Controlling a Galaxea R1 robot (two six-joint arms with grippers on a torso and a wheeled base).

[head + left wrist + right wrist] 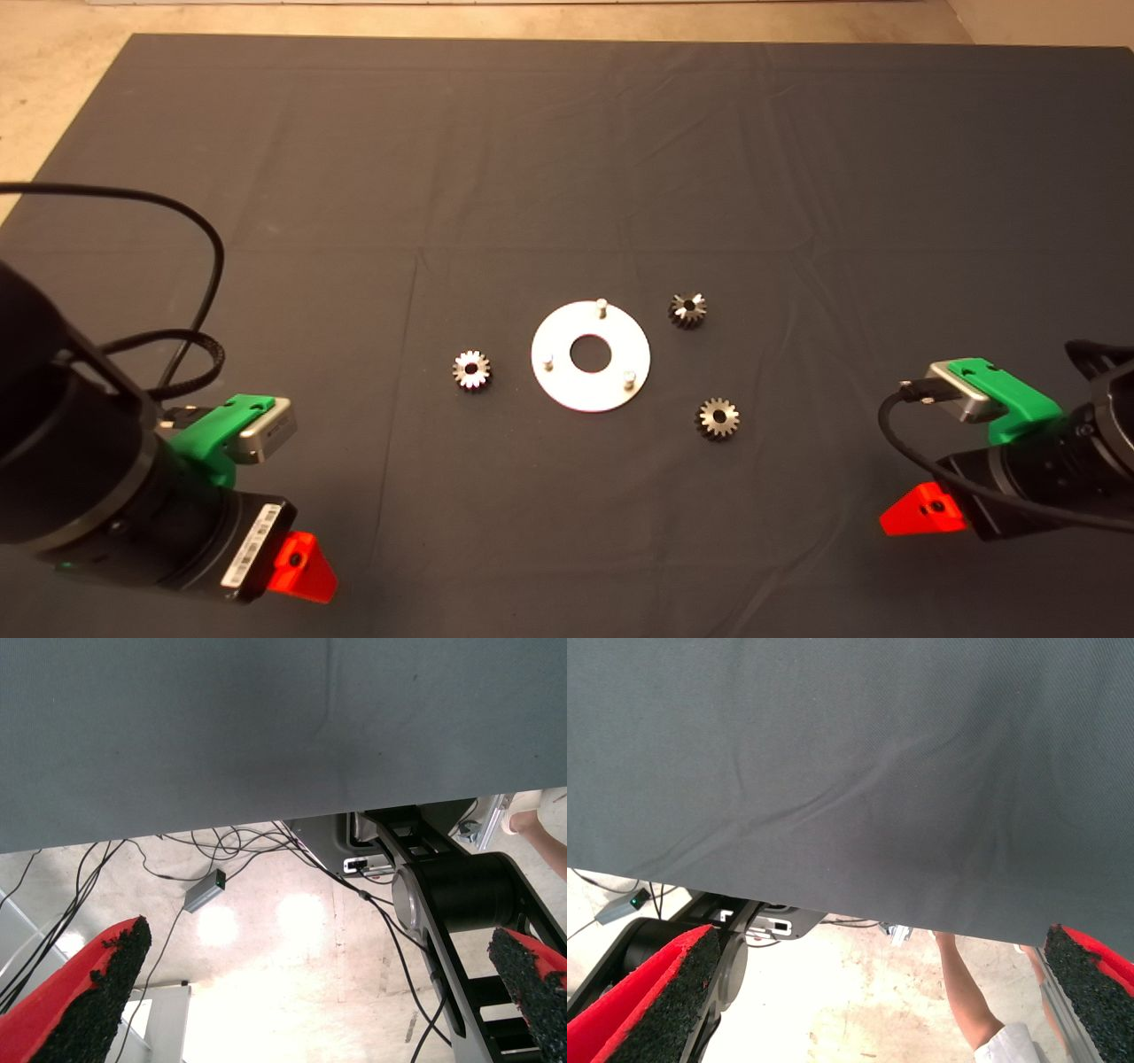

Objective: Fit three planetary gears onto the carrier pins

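Head view, creased dark mat [567, 133], beige floor [53, 80] beyond, left gripper [310, 992] and right gripper [877, 992] spread.

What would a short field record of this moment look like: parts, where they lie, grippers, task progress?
carrier: flat round silver disc with large centre hole, mid-mat on the dark mat
pins: three short silver studs standing on the disc, all bare
gears: three small silvery-grey toothed gears, flat on the mat, one at the disc's left, two at its right, none touching the disc
left gripper: parked at lower left of the head view, fingers open, empty
right gripper: parked at lower right, fingers open, empty
progress: no gear installed yet
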